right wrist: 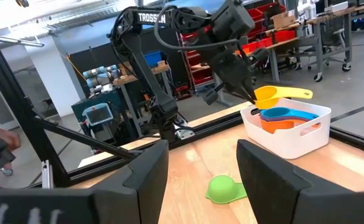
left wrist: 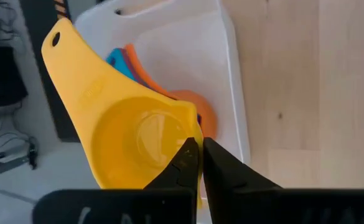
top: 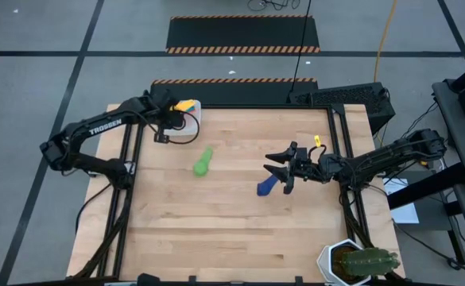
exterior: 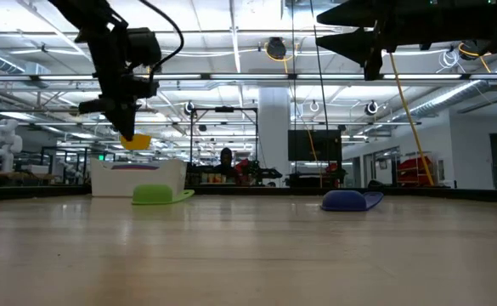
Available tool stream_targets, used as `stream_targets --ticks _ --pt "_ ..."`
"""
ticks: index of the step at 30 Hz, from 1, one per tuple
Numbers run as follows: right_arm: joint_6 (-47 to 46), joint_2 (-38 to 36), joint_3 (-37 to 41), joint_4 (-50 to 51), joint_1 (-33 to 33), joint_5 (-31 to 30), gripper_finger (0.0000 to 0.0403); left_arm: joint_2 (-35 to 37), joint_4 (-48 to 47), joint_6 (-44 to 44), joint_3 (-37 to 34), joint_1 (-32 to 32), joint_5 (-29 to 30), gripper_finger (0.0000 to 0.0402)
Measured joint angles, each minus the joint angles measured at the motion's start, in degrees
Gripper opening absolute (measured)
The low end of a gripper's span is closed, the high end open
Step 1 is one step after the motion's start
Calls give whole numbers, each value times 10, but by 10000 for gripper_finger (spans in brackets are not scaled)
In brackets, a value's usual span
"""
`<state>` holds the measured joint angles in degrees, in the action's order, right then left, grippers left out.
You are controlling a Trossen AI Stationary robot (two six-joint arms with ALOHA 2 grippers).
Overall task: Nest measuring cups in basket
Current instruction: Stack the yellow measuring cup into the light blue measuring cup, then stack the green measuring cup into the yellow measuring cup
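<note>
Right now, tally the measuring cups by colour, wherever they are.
Yellow: 1, held over the basket by the left gripper (yellow cup)
Orange: 1, in the basket (orange cup)
Light blue: 1, in the basket (light blue cup)
Green: 1, on the table (green cup)
Blue: 1, on the table (blue cup)
Purple: 1, in the basket (purple cup)
Total visible: 6

Left gripper [exterior: 129,127] holds yellow cup [exterior: 136,141] above basket [exterior: 138,178].

Yellow cup [left wrist: 126,134] above white basket [right wrist: 294,140] — green cup [top: 203,164], blue cup [top: 266,186] on table.
</note>
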<state>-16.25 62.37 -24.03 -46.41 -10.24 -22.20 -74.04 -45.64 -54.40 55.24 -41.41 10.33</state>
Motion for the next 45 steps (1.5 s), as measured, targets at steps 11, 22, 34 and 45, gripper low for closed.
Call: stream_targets --ticks 11,22,34,45 --pt "0 0 0 0 0 0 185 -23 68 -39 -53 -43 -19 7" --pt "9 0 0 0 0 0 185 -33 84 -23 -53 -50 -10 9" --pt "9 0 0 1 0 0 185 -33 97 -10 -53 -51 3 109" --pt "9 0 0 17 0 0 185 -31 111 90 -53 1 135 146"
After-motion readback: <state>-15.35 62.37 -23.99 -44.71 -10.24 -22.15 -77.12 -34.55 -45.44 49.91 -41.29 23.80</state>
